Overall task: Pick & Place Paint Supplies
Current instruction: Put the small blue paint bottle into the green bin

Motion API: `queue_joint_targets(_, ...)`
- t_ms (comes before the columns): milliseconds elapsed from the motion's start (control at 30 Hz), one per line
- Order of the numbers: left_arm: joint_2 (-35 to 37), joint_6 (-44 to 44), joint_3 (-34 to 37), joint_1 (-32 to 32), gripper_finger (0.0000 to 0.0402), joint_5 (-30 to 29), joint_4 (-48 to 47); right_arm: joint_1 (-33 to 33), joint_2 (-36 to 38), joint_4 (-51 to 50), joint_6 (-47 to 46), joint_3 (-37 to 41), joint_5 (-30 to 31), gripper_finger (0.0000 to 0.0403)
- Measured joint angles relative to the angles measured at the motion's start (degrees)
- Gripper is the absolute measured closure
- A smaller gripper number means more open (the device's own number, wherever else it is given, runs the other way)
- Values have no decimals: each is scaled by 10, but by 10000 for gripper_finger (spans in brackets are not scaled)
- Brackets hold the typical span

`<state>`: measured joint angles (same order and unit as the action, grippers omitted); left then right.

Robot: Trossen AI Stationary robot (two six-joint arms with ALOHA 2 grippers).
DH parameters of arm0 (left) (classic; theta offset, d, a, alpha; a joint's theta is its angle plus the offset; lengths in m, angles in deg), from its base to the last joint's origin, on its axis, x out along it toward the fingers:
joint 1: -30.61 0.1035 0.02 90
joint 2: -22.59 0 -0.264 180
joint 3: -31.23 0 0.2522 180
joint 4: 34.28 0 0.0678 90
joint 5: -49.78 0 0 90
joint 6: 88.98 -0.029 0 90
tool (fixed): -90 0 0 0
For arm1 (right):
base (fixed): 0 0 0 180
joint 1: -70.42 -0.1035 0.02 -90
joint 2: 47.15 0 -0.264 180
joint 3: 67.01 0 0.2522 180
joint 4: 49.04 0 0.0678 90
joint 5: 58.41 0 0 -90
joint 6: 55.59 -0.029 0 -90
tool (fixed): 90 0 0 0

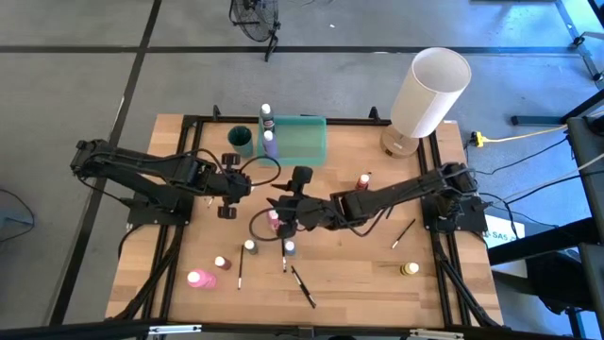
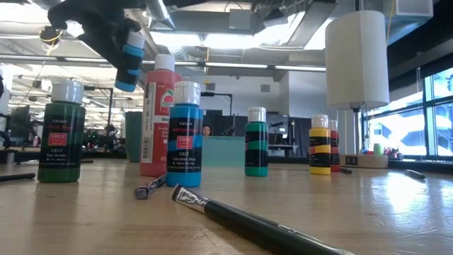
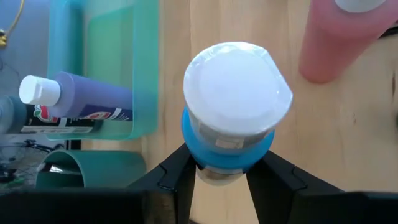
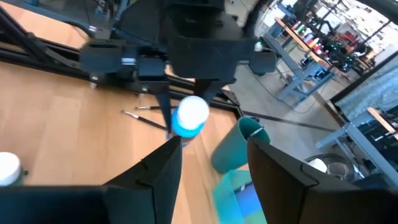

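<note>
The left gripper (image 3: 217,177) is clamped on a small blue paint bottle (image 3: 229,118), its two fingers pinching the body just under the white cap, and in the low view that bottle hangs tilted in the air at the upper left of the frame, clear of the table. In the high view this gripper sits left of centre, below and a little left of the green tray (image 1: 297,140), which lies near the table's top edge with a purple bottle (image 1: 270,144) standing in it at its left side. So the tray lies up and to the right of the held bottle in that view, and the left arm looks the better placed to carry it there. The right gripper (image 4: 208,152) stands with its fingers apart and nothing between them, facing the held bottle from the centre of the table; it probably has to stay back. A teal cup (image 1: 241,139) stands just left of the tray, and the tray's right half is bare. Other bottles and brushes (image 1: 302,286) lie scattered across the lower table.
</note>
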<state>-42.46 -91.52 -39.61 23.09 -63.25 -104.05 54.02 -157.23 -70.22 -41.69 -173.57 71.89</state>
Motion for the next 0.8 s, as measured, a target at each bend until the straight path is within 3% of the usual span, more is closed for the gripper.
queue_joint_targets(800,0,-28,0,0,279,-29,-27,-5,0,-41,37,1,-46,228)
